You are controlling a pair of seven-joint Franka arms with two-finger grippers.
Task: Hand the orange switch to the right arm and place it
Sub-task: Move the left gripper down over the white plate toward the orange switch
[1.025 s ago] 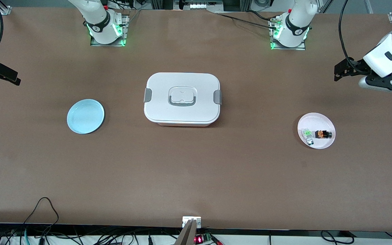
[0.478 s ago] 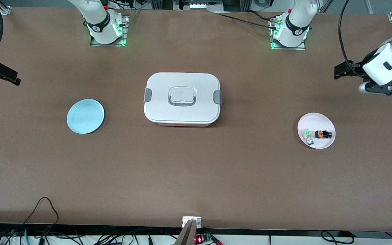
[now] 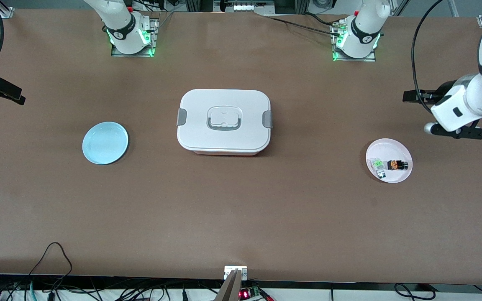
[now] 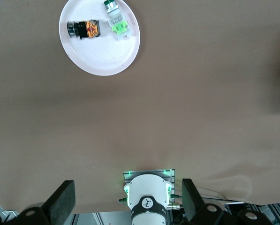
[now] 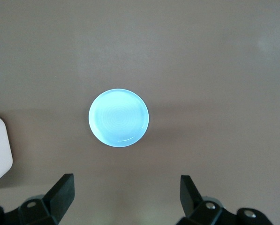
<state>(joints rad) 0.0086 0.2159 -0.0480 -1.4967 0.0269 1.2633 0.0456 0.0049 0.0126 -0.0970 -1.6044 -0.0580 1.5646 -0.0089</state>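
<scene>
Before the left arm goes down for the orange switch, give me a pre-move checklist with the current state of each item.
1. Orange switch lying free on the pink plate: ok.
2. Clear-and-green part beside it, apart from the switch: ok.
3. Left end effector open and empty: ok.
4. Left end effector directly over the plate: not ok, it is over bare table toward the left arm's end.
5. Right end effector open, waiting above the blue plate: ok.
6. Blue plate bare: ok.

So on my brown tabletop there's a white lidded box with grey side latches sitting mid-table, a light blue plate toward my right arm's end, and a small clear-and-green part lying on a pinkish-white plate toward my left arm's end.
</scene>
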